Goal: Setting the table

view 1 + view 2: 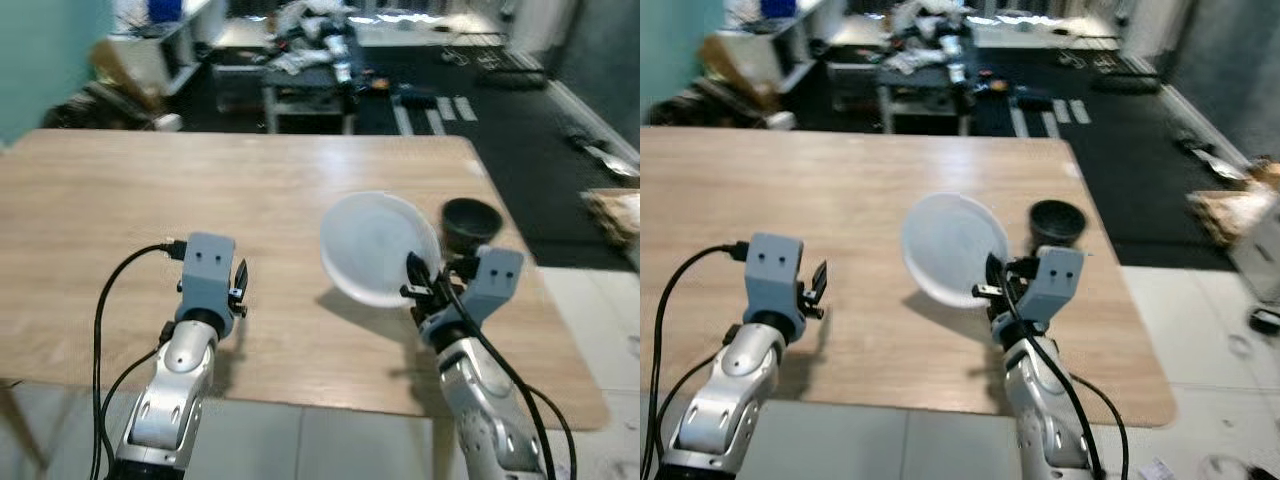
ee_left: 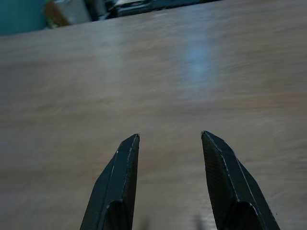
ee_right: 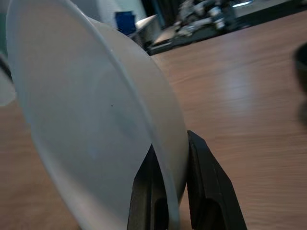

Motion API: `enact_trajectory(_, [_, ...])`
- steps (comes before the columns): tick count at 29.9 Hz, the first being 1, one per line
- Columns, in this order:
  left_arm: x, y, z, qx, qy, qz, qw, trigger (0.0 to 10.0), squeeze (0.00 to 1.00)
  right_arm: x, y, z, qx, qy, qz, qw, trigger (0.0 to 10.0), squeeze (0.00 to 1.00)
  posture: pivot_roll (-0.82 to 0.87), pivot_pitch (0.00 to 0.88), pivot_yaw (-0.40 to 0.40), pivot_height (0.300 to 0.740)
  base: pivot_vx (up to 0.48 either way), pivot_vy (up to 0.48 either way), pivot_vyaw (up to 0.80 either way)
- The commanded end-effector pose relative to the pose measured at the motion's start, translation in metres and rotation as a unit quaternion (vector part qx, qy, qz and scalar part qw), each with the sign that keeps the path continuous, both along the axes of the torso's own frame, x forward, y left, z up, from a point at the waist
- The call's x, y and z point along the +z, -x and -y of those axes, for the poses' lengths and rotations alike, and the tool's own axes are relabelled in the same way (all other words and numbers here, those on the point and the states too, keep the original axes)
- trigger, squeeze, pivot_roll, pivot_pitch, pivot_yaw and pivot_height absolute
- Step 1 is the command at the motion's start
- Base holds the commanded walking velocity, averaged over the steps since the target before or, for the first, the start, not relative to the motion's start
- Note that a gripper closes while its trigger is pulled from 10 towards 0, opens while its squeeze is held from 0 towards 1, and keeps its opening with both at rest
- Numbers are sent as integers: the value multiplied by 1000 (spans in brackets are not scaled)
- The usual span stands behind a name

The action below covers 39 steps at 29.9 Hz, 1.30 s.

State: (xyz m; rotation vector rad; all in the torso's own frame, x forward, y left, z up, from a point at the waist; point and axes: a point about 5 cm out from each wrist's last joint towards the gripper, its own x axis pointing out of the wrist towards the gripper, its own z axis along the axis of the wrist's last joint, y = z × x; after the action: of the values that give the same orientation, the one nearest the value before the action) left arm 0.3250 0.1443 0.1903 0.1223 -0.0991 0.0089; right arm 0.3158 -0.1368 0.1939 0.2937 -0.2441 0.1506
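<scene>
A white plate (image 1: 375, 247) hangs tilted above the wooden table (image 1: 150, 210), right of the middle. My right gripper (image 1: 417, 272) is shut on the plate's near rim; in the right wrist view the two black fingers (image 3: 206, 187) pinch the plate (image 3: 96, 124) edge between them. A small dark bowl (image 1: 470, 222) stands upright on the table just right of the plate. My left gripper (image 2: 170, 143) is open over bare wood near the table's front left, with nothing between its fingers; its grey wrist block (image 1: 207, 268) shows in the left eye view.
The table's right edge (image 1: 540, 280) runs close past the dark bowl. Beyond the far edge stand a cluttered metal cart (image 1: 310, 70) and shelves (image 1: 150, 50) on a dark floor. Pale tiles (image 1: 590, 300) lie to the right.
</scene>
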Motion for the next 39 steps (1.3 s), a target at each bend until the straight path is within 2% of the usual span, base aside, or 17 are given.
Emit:
enact_trajectory(1, [-2, 2, 2, -1, -2, -2, 1000, 10000, 0, -5, 0, 5, -16, 0, -11, 1000, 10000, 0, 85, 115, 98, 740, 0, 0, 0])
enact_trajectory(31, [-1, 1, -2, 8, 4, -4, 1000, 10000, 0, -5, 0, 3, -17, 10, -15, 1000, 10000, 0, 87, 124, 96, 740, 0, 0, 0])
enact_trajectory(39, [-1, 0, -4, 13, 3, -5, 1000, 10000, 0, -6, 0, 3, -18, 10, -15, 1000, 10000, 0, 86, 125, 97, 740, 460, 0, 0])
